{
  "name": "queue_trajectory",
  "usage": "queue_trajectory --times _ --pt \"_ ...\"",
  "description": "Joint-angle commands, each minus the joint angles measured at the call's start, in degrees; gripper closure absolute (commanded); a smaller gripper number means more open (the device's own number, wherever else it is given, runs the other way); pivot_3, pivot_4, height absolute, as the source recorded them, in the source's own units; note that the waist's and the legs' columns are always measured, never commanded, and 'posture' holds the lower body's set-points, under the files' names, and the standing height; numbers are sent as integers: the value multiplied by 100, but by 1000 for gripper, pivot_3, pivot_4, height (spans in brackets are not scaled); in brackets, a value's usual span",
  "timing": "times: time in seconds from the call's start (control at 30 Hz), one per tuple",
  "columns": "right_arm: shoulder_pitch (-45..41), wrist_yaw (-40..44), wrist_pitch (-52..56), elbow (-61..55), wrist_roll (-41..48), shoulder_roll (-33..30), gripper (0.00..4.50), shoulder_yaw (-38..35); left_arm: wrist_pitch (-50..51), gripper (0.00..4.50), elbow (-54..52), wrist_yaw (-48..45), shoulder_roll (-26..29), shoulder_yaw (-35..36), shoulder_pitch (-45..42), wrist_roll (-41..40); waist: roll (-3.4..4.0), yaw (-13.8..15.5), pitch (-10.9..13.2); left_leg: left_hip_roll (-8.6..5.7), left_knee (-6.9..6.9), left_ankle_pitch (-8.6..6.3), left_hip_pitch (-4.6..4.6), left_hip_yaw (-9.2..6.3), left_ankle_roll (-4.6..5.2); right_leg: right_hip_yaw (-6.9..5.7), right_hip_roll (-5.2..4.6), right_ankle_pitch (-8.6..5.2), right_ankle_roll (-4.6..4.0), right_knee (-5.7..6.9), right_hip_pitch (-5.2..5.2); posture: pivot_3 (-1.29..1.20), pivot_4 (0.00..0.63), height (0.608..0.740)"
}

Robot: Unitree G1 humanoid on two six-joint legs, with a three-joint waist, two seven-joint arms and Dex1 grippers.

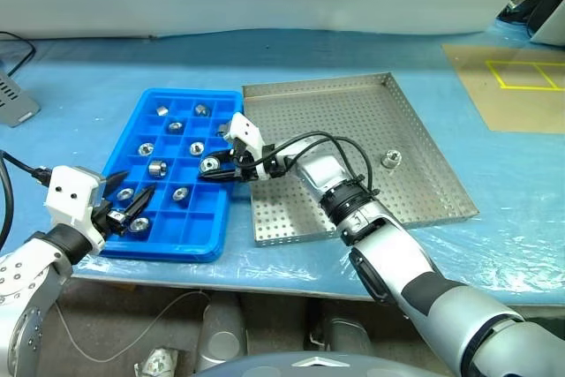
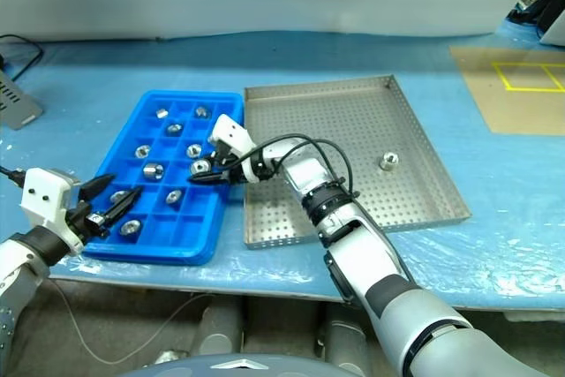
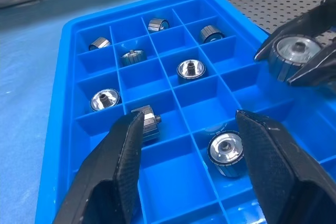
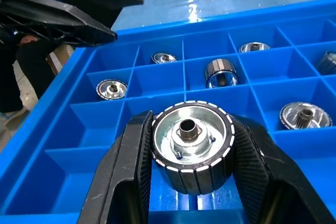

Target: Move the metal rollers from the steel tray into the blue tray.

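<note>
The right gripper (image 1: 214, 168) grasps 1 roller (image 4: 192, 148), axis upright, over the blue tray (image 1: 205, 245); the left gripper (image 1: 126, 204) is released.

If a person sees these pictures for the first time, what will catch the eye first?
First, the right gripper, its fingers shut on a metal roller, over the blue tray near its edge by the steel tray. That steel tray holds one last roller. The open left gripper hovers at the blue tray's near left corner.
</note>
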Motion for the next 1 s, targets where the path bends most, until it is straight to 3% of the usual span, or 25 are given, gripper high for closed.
queue_trajectory --times 0.03,0.13,0.33,0.47,0.67,0.87,1.0 --pt "-157 -121 -246 75 -47 196 2758 -116 -34 1543 -87 44 64 -107 -180 -35 0 -3 0 0 0 0 0 0 0 0 0 0 0 0 0 413 150 740" --pt "-133 -214 -360 206 -88 313 2758 -141 -10 1543 28 21 112 -230 -365 -36 0 -7 0 1 0 1 0 0 -2 0 1 0 0 3 -2 390 150 740" --pt "-50 -630 -363 149 -164 316 800 -267 -37 1543 403 -143 266 -559 -812 -20 0 -40 0 1 0 3 2 0 -5 1 2 0 0 6 -3 310 150 740" --pt "91 -764 -253 -255 -150 -14 800 -427 -132 1543 781 -322 359 -889 -1216 40 -1 -40 -1 -2 4 4 0 1 -6 2 2 1 0 8 -3 232 150 740" --pt "586 -957 546 -1845 85 -959 800 -957 -383 1543 1629 -743 394 -1534 -2172 183 -3 -196 -2 -4 19 17 1 1 -28 5 2 3 3 22 1 86 150 740" --pt "1279 -1609 1087 -2891 18 -2076 800 -1648 -842 1543 2685 -1233 163 -2272 -3151 405 -4 -462 -4 -7 31 20 6 3 -32 19 12 4 4 34 0 -67 150 740" --pt "1724 -2263 1154 -2959 48 -2373 800 -2118 -1125 1543 3308 -1535 -66 -2642 -3690 544 -5 -653 -4 -4 35 22 9 4 -35 27 24 4 4 39 1 -151 150 740"
